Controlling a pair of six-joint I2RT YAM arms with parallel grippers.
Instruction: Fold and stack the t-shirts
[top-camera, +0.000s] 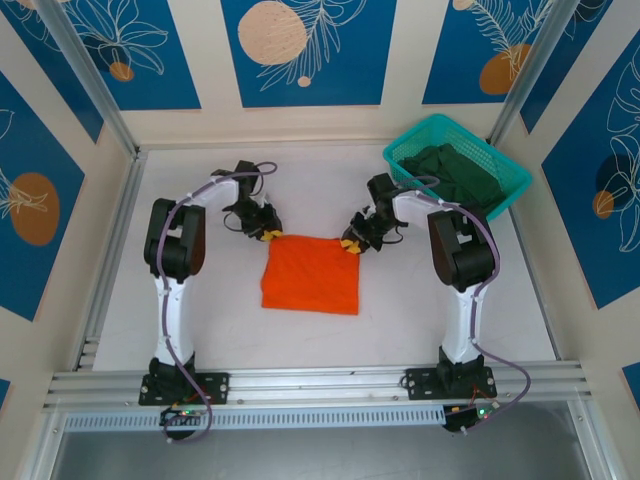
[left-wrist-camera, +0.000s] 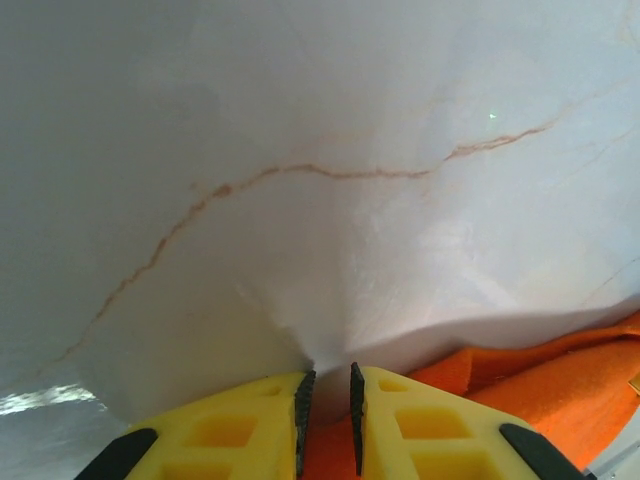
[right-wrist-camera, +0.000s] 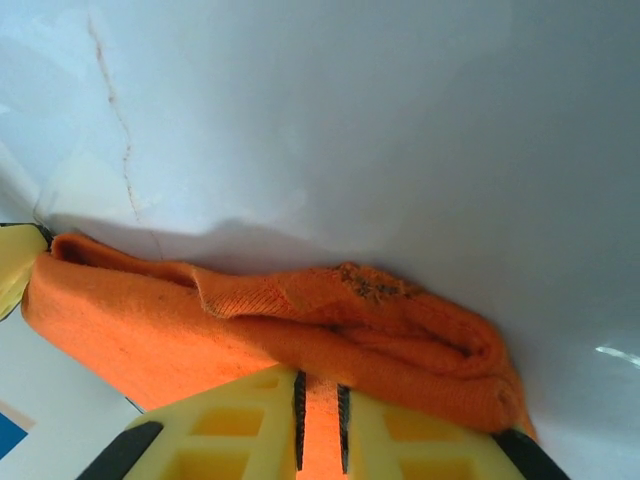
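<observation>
The orange shirt (top-camera: 312, 273) is matt, fuzzy knit cloth. The table (top-camera: 200, 320) under it looks smooth, faintly glossy and marble-veined. The basket (top-camera: 512, 192) beyond it is teal plastic mesh.

Basket (top-camera: 481, 146): teal plastic mesh, set at the table's far right corner.
Table (top-camera: 210, 320): white surface, marked with thin brown veins.
Wall panels (top-camera: 345, 70): blue, printed with pale leaves and orange discs.
Rail (top-camera: 320, 384): aluminium, fixed along the near edge.

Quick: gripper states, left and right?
Left gripper: closed on a corner of the orange t-shirt.
Right gripper: closed on the orange t-shirt's other far corner.
</observation>
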